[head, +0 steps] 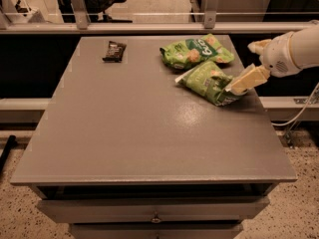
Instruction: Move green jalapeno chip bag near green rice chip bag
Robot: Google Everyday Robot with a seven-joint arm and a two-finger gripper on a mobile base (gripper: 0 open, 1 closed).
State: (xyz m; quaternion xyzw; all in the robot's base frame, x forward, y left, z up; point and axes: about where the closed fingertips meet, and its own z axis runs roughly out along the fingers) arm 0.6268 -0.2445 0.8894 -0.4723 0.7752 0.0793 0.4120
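Observation:
The green jalapeno chip bag (207, 81), green with white edges, lies flat on the grey table (139, 128) at the back right. The green rice chip bag (195, 51), lime green with pale round snacks, lies just behind it, the two almost touching. My gripper (253, 62) is at the jalapeno bag's right end, at the table's right edge. It is open: one pale finger (247, 78) lies against the bag's right end, and the other (258, 46) stands apart behind it.
A dark snack bar (114, 51) lies at the back left of the table. A rail (149, 28) runs behind the table. Drawers (154, 210) sit below the front edge. A cable (301, 111) hangs at the right.

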